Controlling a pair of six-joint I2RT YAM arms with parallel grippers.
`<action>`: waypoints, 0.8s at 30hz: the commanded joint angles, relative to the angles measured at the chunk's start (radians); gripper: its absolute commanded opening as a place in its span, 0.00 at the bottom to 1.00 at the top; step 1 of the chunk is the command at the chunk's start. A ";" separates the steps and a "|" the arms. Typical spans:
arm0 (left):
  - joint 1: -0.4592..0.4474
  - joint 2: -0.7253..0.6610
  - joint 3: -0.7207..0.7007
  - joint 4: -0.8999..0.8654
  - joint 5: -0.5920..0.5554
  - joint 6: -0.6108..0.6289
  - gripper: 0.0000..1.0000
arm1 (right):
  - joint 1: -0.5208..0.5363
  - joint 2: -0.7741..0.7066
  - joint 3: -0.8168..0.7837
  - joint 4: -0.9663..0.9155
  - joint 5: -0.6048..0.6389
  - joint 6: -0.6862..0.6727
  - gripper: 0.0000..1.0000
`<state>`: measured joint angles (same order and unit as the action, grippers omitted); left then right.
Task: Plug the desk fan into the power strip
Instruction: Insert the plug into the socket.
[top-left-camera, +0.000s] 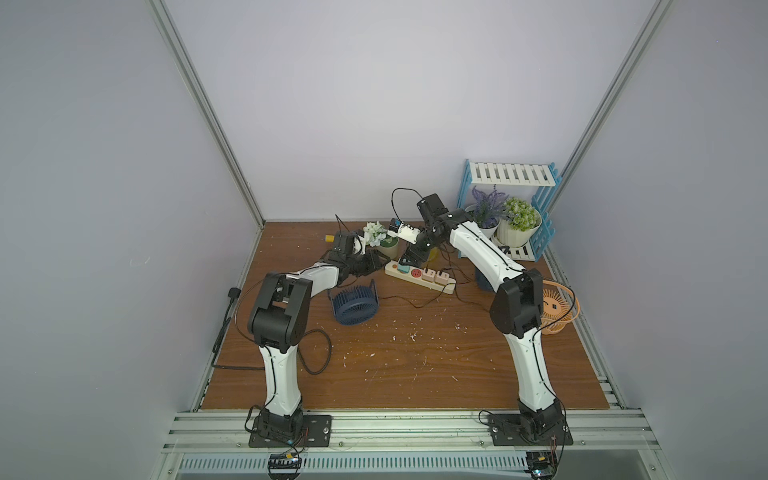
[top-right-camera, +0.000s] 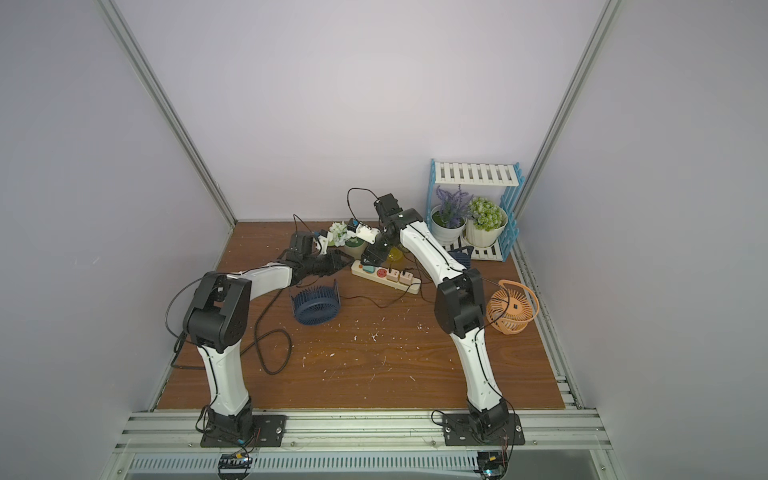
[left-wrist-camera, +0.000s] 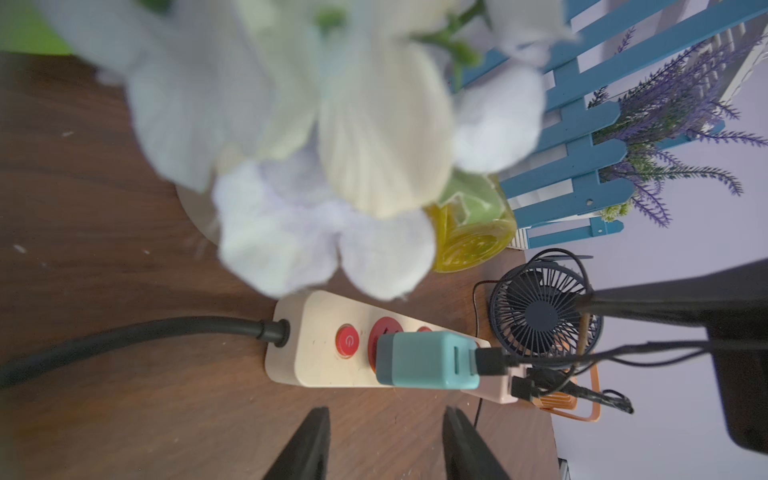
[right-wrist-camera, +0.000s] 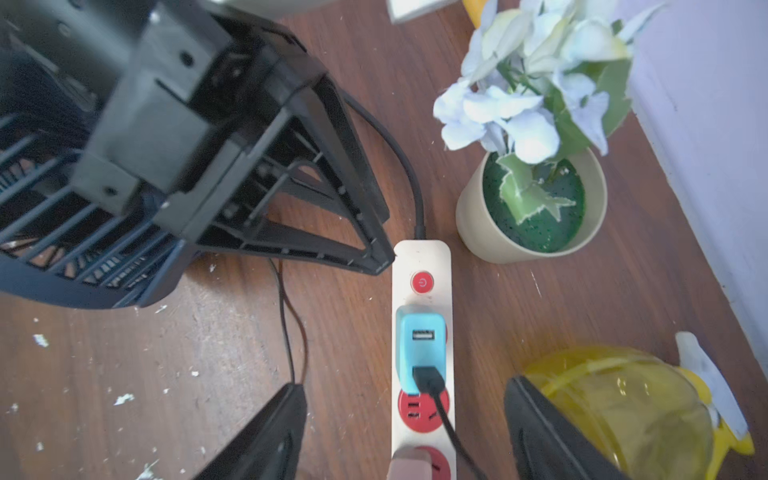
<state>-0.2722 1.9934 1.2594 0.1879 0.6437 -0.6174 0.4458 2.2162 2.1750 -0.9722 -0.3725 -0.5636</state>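
1. Power strip (right-wrist-camera: 420, 255): a long cream bar with round red sockets. It lies flat on the wooden tabletop (top-left-camera: 415, 365), towards the back and between the two arms. A pot of white flowers (right-wrist-camera: 532, 208) stands just beside its corded end.
2. A teal adapter (right-wrist-camera: 419, 345) sits in the socket next to the red button (right-wrist-camera: 422, 282), with a black USB lead plugged into it. Two pink adapters (top-left-camera: 428, 274) fill the sockets at the far end.
3. A navy desk fan (top-left-camera: 355, 307) lies on the tabletop in front of the strip. Whether the lead runs to it cannot be traced.
4. The right claw (right-wrist-camera: 409, 432) hangs over the strip, released. Its jaws are spread wide on either side of the teal adapter and grip nothing.
5. The left claw (left-wrist-camera: 386, 446) is also released and empty, and sits near the corded end.
6. Handling, as a judgement: the adapter looks small, hard, light and smooth-sided. Pinch it on its two flat sides, never by the limp lead. The strip looks light enough to slide, so brace it near the cord.
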 joint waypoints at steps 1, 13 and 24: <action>-0.022 -0.033 0.011 0.020 0.006 -0.002 0.52 | -0.002 -0.072 -0.106 0.187 0.061 0.147 0.75; -0.054 0.021 0.074 0.025 0.024 -0.009 0.53 | -0.002 -0.091 -0.301 0.431 0.104 0.323 0.41; -0.065 0.073 0.103 -0.002 0.009 0.008 0.44 | -0.002 -0.057 -0.292 0.406 0.045 0.310 0.21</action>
<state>-0.3283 2.0441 1.3315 0.2031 0.6521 -0.6273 0.4446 2.1399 1.8664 -0.5682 -0.2958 -0.2520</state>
